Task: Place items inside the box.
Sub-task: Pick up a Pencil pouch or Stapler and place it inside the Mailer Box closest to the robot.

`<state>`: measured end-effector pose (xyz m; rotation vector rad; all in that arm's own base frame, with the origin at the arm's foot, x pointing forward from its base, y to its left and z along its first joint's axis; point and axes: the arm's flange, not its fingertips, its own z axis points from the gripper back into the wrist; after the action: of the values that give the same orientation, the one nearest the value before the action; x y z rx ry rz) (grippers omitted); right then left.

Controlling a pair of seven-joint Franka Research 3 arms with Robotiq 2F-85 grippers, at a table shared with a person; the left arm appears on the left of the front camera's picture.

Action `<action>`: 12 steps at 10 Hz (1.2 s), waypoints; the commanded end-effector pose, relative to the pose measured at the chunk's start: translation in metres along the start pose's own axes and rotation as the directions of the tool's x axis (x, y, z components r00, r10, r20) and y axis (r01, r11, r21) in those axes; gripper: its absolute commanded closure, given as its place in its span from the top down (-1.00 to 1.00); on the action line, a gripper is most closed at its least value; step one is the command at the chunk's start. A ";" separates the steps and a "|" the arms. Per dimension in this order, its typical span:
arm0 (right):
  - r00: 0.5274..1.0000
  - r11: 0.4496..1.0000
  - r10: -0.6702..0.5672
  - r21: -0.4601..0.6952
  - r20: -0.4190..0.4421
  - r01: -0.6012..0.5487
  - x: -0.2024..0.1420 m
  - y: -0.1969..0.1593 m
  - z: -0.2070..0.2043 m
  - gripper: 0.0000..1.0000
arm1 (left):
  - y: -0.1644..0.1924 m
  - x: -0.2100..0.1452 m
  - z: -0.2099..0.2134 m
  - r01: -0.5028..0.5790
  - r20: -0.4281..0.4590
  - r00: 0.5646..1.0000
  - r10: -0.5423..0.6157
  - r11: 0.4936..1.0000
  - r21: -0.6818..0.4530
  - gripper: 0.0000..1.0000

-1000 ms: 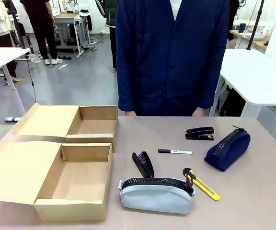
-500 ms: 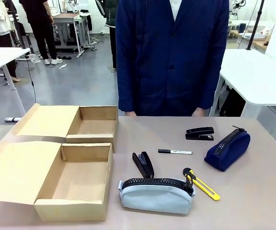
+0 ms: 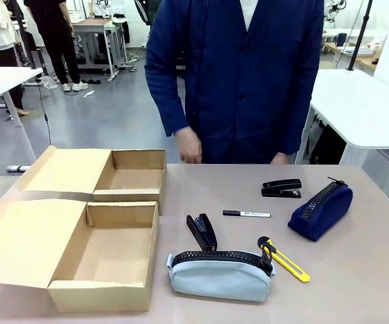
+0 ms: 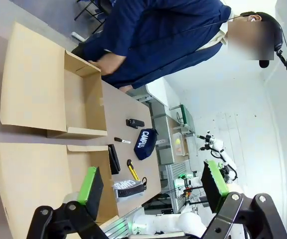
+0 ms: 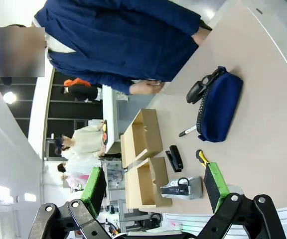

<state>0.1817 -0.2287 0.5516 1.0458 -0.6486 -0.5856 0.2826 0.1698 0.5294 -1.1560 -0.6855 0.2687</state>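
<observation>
Front view: black marker crosswise

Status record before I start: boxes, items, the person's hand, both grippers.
Boxes: near box and far box, both open, on the robot's left
Items outside boxes, on table: near stapler, far stapler, marker, utility knife, grey pencil case, navy pouch
Person's hand: raised beside the far box
Left gripper: open, holding nothing
Right gripper: open, holding nothing
</observation>
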 end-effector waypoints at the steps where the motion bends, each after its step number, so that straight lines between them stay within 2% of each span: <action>1: 1.000 1.000 0.001 0.000 -0.001 -0.001 -0.001 0.001 0.000 1.00 | -0.001 0.003 -0.001 0.022 0.006 1.000 -0.022 0.999 -0.023 1.00; 2: 0.987 0.992 0.125 -0.020 -0.105 -0.127 -0.015 0.013 -0.027 1.00 | -0.001 0.003 -0.001 0.022 0.006 1.000 -0.022 0.999 -0.023 1.00; 3: 0.943 0.969 0.219 -0.055 -0.253 -0.240 -0.028 0.023 -0.061 1.00 | -0.001 0.003 -0.001 0.022 0.006 1.000 -0.022 0.999 -0.023 1.00; 5: 0.835 0.937 0.272 -0.067 -0.478 -0.343 -0.052 0.034 -0.127 1.00 | -0.001 0.003 -0.001 0.022 0.006 1.000 -0.022 0.999 -0.023 1.00; 6: 0.794 0.911 0.293 -0.098 -0.533 -0.402 -0.062 0.033 -0.152 1.00 | -0.001 0.003 -0.001 0.022 0.006 1.000 -0.022 0.999 -0.023 1.00; 7: 0.747 0.859 0.332 -0.141 -0.576 -0.491 -0.073 0.026 -0.170 1.00 | -0.001 0.003 -0.001 0.022 0.006 1.000 -0.022 0.999 -0.023 1.00; 8: 0.675 0.791 0.414 -0.125 -0.611 -0.599 -0.078 0.020 -0.170 1.00 | -0.001 0.003 -0.001 0.022 0.006 1.000 -0.022 0.999 -0.023 1.00; 9: 0.641 0.798 0.450 -0.043 -0.622 -0.601 -0.077 0.020 -0.158 1.00 | -0.001 0.003 -0.001 0.022 0.006 1.000 -0.022 0.999 -0.023 1.00; 10: 0.746 0.836 0.417 -0.103 -0.519 -0.539 -0.067 0.021 -0.138 1.00 | -0.001 0.003 -0.001 0.022 0.006 1.000 -0.022 0.999 -0.023 1.00; 11: 0.797 0.879 0.406 -0.047 -0.447 -0.474 -0.056 0.020 -0.109 1.00 | -0.001 0.003 -0.001 0.022 0.006 1.000 -0.022 0.999 -0.023 1.00; 12: 0.836 0.886 0.400 -0.075 -0.376 -0.457 -0.048 0.015 -0.094 1.00 | -0.001 0.003 -0.001 0.022 0.006 1.000 -0.022 0.999 -0.023 1.00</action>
<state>0.2352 -0.1277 0.5323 0.7515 -0.3984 0.0088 0.2839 0.1699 0.5309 -1.1537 -0.6840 0.2670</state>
